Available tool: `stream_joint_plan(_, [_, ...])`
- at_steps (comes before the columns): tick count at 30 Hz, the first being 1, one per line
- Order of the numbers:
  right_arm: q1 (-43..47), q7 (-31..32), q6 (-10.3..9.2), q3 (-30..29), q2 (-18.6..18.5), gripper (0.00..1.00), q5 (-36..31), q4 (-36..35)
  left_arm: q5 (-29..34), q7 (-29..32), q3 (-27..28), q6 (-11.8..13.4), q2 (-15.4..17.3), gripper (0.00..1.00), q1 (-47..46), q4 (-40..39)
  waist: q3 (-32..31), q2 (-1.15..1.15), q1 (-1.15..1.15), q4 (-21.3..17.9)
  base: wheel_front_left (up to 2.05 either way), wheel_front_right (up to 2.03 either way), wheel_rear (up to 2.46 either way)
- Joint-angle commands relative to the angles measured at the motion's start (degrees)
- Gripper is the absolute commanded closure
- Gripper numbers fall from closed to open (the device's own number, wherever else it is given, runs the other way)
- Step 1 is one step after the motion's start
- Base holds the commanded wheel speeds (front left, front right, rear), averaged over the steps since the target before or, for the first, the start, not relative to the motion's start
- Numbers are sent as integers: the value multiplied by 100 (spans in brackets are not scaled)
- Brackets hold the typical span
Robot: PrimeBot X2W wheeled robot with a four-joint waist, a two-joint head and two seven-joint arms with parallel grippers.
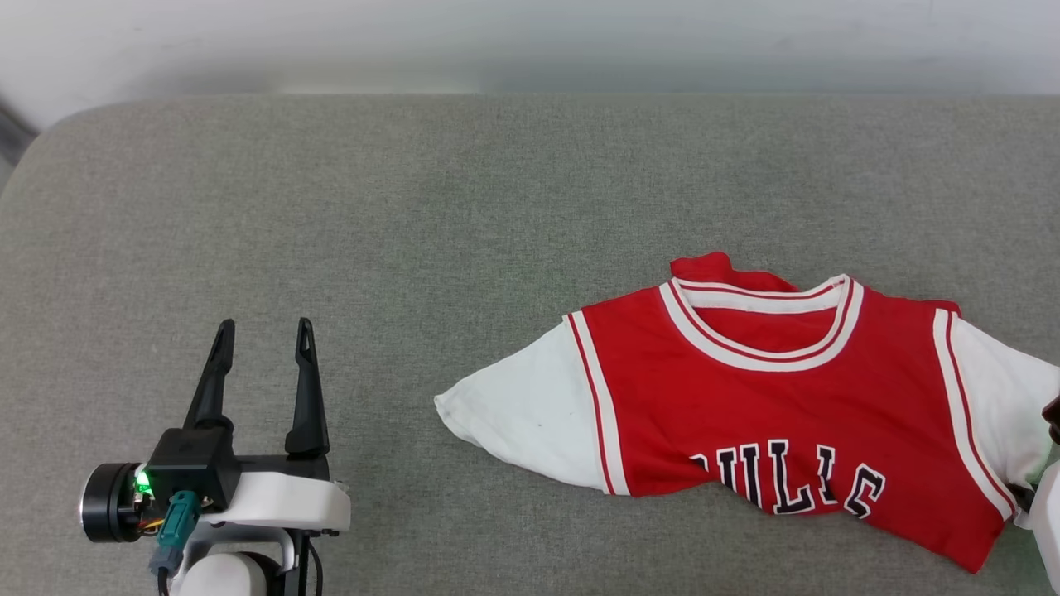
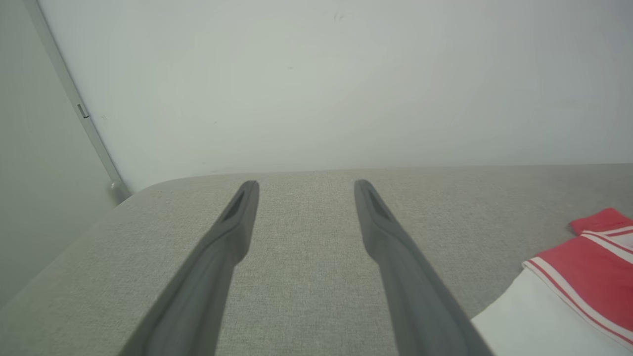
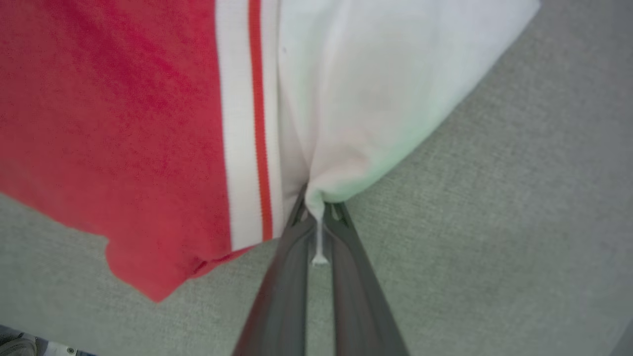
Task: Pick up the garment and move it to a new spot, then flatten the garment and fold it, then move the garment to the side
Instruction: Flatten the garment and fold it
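The garment [image 1: 770,389] lies on the grey cloth-covered tabletop [image 1: 464,182], toward 4 o'clock in the head view. It is chest side up, with the striped round neck toward 12 o'clock and the black lettering toward 6 o'clock. The lower part is rumpled, so the hem runs unevenly. One white sleeve [image 1: 522,414] spreads flat toward 9 o'clock. The other sleeve reaches the picture's 3 o'clock edge, where part of the right arm's pale casing [image 1: 1048,513] shows.

In the right wrist view the right gripper [image 3: 319,207] comes in low and points steeply down at the cloth. Its two fingers [image 3: 282,296] are pressed together on the bottom corner of the white sleeve [image 3: 385,89]. A thin pinch of white fabric sits between them, and the sleeve is puckered at the tips. The red body [image 3: 123,123] of the garment spreads toward 10 o'clock of that grip.

The left gripper [image 1: 265,324] sits toward 8 o'clock in the head view, well apart from the garment, with its fingers pointing to 12 o'clock. They are spread wide and hold nothing. In the left wrist view that gripper [image 2: 305,184] hangs well above bare tabletop and faces the pale wall [image 2: 316,74]. The garment's edge [image 2: 583,277] shows at 4 o'clock.
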Motion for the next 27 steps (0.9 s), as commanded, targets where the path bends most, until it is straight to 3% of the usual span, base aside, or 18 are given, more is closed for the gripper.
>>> stream_joint_plan(1, [135,-58,0,41,117,100,-21,71,35,-15,8,-18,2,0,-30,29,-16,0,0,1,0,0,0])
stream_joint_plan(2, [113,-189,0,-17,171,64,-73,115,46,-15,22,-32,0,0,-25,42,-40,0,0,-6,0,0,0])
stream_joint_plan(3, [70,-359,0,-99,217,0,-123,114,66,-15,40,-43,7,0,-16,57,-72,0,0,-20,0,0,0])
stream_joint_plan(9, [-56,-1199,-2,-714,271,0,-596,-163,155,-15,108,-119,128,0,-36,110,-329,0,0,-140,0,0,0])
stream_joint_plan(14, [131,-1913,-3,-1557,671,0,-1196,-694,152,-15,129,-225,293,0,-269,25,-448,0,0,-199,0,0,0])
stream_joint_plan(23, [740,-2990,-3,-2869,2119,0,-2692,-1618,110,44,-322,-632,789,0,-1175,555,-549,0,0,-209,0,0,0])
stream_joint_plan(27, [1023,-3344,-2,-3237,2767,0,-3132,-1983,-129,774,-827,-738,1103,0,-1648,858,-528,0,0,-227,0,0,0])
